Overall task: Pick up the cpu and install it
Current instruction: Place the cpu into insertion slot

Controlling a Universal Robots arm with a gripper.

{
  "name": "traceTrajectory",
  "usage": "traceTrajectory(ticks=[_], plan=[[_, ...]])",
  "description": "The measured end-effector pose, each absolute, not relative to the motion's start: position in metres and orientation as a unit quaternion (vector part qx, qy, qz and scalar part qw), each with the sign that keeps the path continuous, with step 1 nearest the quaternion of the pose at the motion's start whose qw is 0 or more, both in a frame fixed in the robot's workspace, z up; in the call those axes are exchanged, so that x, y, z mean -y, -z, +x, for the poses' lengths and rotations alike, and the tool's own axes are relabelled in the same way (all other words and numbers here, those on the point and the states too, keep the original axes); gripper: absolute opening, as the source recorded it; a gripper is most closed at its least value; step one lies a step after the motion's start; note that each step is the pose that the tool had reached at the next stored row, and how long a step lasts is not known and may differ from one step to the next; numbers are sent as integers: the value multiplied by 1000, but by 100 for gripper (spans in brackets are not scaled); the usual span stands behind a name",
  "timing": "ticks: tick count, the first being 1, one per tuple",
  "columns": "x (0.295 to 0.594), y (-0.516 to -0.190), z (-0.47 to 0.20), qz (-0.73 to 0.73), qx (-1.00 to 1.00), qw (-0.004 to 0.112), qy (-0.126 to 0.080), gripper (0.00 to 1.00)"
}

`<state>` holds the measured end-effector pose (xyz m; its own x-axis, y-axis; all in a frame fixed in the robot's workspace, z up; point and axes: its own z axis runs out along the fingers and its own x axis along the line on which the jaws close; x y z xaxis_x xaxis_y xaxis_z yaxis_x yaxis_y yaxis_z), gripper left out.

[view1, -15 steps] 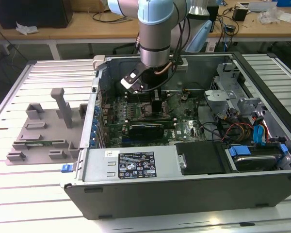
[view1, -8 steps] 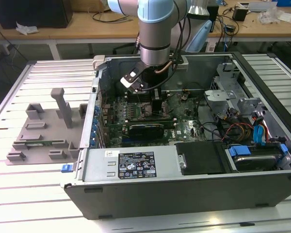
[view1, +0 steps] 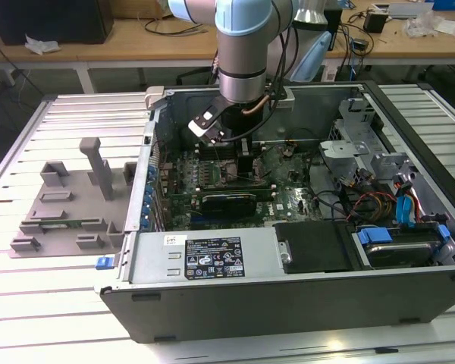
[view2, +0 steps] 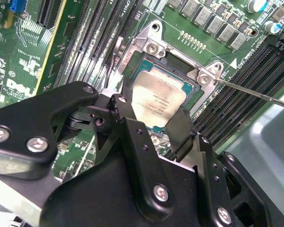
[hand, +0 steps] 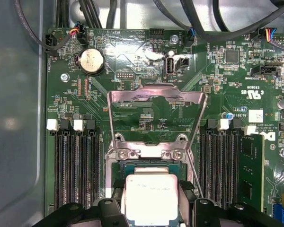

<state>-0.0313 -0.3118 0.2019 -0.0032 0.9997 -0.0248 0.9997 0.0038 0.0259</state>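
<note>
The cpu [view2: 159,100] is a small square chip with a silver top [hand: 151,193]. It lies level in the open socket [view2: 154,47] on the green motherboard [hand: 132,56]. My gripper [view2: 154,117] is low over the socket, and its two black fingers [view2: 128,106] press against opposite edges of the chip, shut on it. In the first wrist view the gripper [hand: 151,195] straddles the chip the same way. The exterior view has the arm reaching down into the computer case [view1: 303,303], with the gripper [view1: 226,148] over the board.
The socket's metal load plate [hand: 156,97] stands swung open behind the chip, and its thin lever [view2: 255,92] sticks out sideways. Memory slots [hand: 75,165] run on both sides. A grey plastic fixture [view1: 68,205] sits on the table at the exterior view's left.
</note>
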Motion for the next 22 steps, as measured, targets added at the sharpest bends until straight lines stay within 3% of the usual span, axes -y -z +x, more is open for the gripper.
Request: traceTrajectory(ticks=[22], plan=[[312, -200, -31, 709, -705, 15, -4, 53]])
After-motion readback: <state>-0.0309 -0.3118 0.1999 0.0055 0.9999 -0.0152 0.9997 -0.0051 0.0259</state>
